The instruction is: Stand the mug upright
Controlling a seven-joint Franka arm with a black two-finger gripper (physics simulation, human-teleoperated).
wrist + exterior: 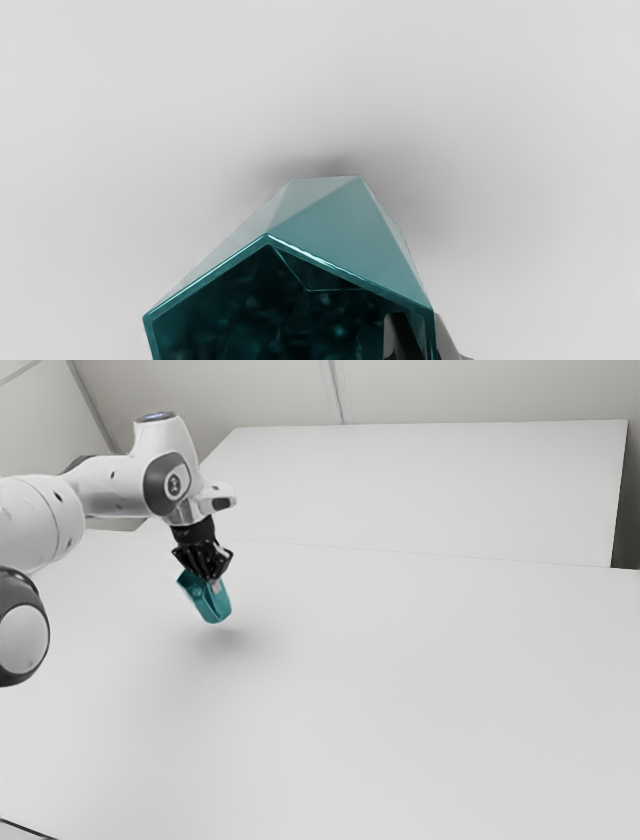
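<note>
So the claw has the mug pinched by its wall, one finger inside, the other outside. Mug's hanging tilted right under the claw, and as far as I can tell it's just off the table.
</note>
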